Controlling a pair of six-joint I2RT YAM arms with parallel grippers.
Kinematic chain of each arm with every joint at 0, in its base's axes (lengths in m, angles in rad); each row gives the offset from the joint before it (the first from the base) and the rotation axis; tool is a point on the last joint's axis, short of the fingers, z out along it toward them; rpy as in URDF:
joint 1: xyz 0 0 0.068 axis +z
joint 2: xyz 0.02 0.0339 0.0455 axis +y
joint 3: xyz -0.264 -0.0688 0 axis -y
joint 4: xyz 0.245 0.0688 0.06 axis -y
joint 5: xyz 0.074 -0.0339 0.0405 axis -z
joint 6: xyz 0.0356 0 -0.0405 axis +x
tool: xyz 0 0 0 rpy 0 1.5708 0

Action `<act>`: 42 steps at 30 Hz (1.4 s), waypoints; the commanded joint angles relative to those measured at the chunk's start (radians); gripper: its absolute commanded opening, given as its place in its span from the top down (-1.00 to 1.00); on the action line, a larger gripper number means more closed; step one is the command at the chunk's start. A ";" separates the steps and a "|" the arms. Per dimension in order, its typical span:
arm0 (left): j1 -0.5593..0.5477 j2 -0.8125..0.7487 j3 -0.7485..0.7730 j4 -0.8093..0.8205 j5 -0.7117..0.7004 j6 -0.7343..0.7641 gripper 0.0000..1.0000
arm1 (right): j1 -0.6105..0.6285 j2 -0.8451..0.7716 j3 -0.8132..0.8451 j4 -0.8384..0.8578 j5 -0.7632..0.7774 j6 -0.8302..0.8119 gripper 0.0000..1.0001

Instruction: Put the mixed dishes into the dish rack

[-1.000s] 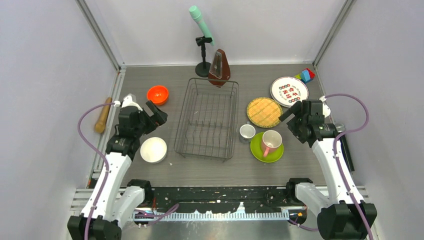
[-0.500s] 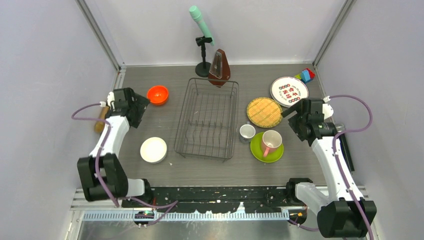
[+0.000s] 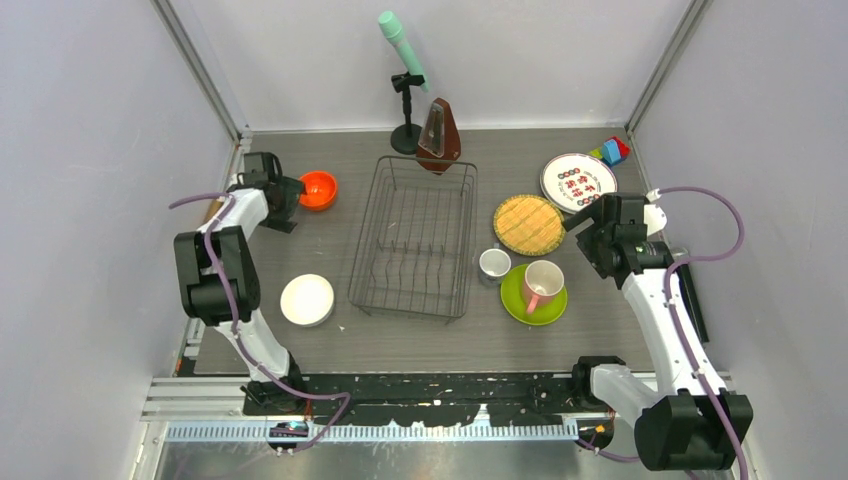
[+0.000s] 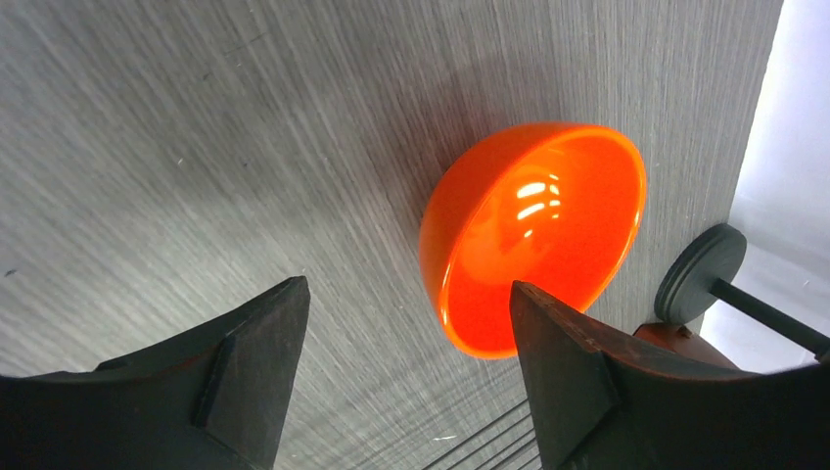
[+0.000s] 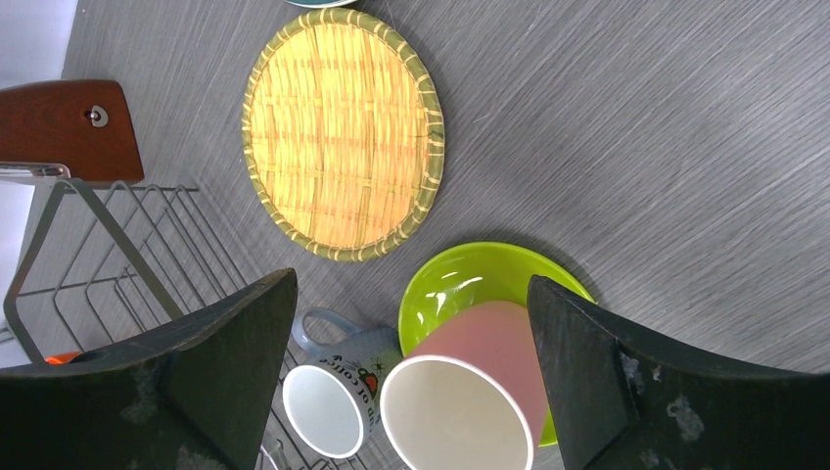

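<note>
The grey counter (image 3: pixel 400 340) fills the bay, and the dish rack (image 3: pixel 413 240), a dark wire basket, sits at its middle with its long side running from six to twelve o'clock. Every dish I can see lies outside it on the counter.

The left arm folds back on itself and reaches out to ten o'clock of the rack. Its pincer (image 4: pixel 406 294) is spread wide and grips nothing. It sits low over the counter just beside the orange bowl (image 4: pixel 533 235), which is near the gap between the fingers but not inside it. The right arm stretches to three o'clock. Its pincer (image 5: pixel 411 284) is also wide and holds nothing, hanging above the dishes on that side.

The white plate with red-green marks (image 3: pixel 578 182) lies flat at two o'clock of the rack. The tan woven round plate (image 5: pixel 343 137) lies flat at three o'clock, near the rack's wire but apart from it. The lime-green plate (image 5: pixel 445 284) lies at four o'clock.

The white bowl (image 3: pixel 307 299) stands mouth up at eight o'clock, well apart from the orange bowl (image 3: pixel 316 189) at ten o'clock.

The pink mug (image 5: pixel 470 392) stands upright on the lime-green plate. The small white cup (image 5: pixel 328 406) stands upright between that plate and the rack, just beside both. I cannot tell whether it touches either.

A brown metronome (image 3: pixel 438 133) stands at the rack's twelve o'clock end.
</note>
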 commanded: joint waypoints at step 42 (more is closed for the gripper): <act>-0.237 -0.271 -0.267 1.022 0.929 -0.349 1.00 | 0.390 0.185 0.182 0.901 -0.692 -0.239 -0.99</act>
